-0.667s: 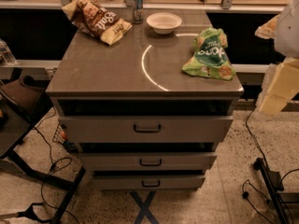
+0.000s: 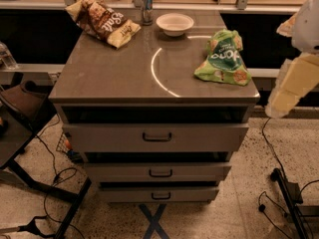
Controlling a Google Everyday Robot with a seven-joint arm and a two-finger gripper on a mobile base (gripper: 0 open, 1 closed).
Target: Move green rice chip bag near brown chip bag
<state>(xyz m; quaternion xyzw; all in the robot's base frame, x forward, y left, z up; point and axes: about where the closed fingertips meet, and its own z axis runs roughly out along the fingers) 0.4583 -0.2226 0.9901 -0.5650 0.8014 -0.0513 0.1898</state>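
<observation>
Counter: my tool hangs off its right edge, touching nothing; it is open. Brown chip bag sits back left, green rice chip bag on the right side, well apart, bowl between. Nothing done yet; grasp and whole move left.

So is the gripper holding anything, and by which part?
Nothing visibly held: the green rice chip bag and brown chip bag lie free on the cabinet top. The gripper is in view, right.

Cabinet top — green bag, brown bag, bowl, can.
</observation>
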